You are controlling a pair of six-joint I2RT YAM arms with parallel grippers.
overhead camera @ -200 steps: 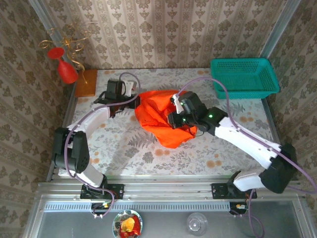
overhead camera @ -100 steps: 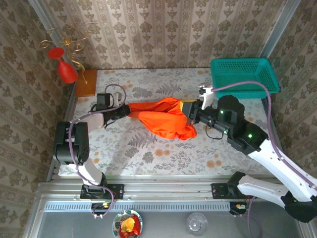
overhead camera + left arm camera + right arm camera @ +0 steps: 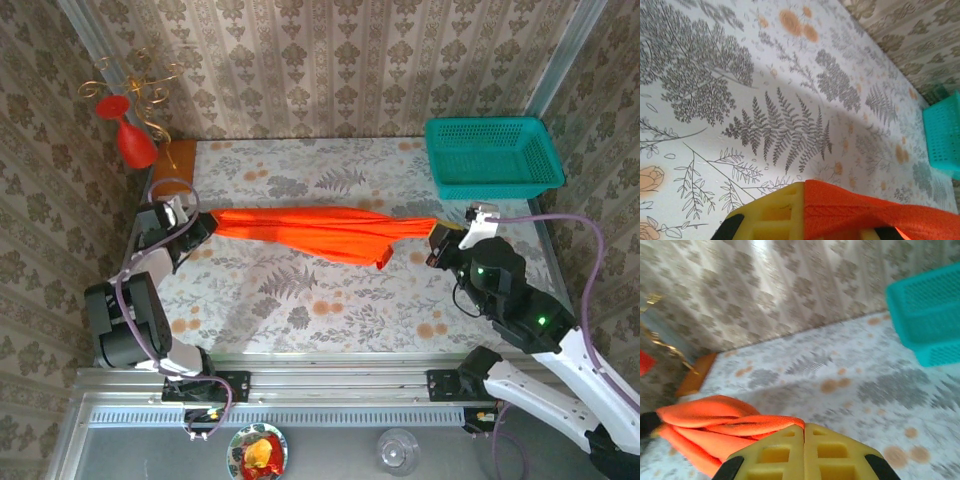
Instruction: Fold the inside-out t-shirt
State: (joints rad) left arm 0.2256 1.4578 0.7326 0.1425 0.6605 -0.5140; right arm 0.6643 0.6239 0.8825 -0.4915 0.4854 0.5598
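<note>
free: table (image 3: 300,300) near side | barrier: t-shirt (image 3: 310,228) strung across middle | corners: basket (image 3: 490,155) (far right), block (image 3: 175,158)

t-shirt (image 3: 310,228) between left tool (image 3: 200,225), right tool (image 3: 437,240) | basket (image 3: 485,187) far-right | block (image 3: 175,158) far-left, perhaps off-table

Your left arm (image 3: 150,262) and right arm (image 3: 585,368) are built alike: smooth white links between chunky black joints, each trailing a grey-purple cable (image 3: 550,216) in loose loops. Small green lights (image 3: 543,321) glow on your right arm's black housings. Black base plates (image 3: 205,385) bolt you to the aluminium rail (image 3: 330,378). Your left gripper (image 3: 196,227) and right gripper (image 3: 441,240) carry yellow moulded fingers (image 3: 772,457) with square recessed pockets and black corners.
</note>
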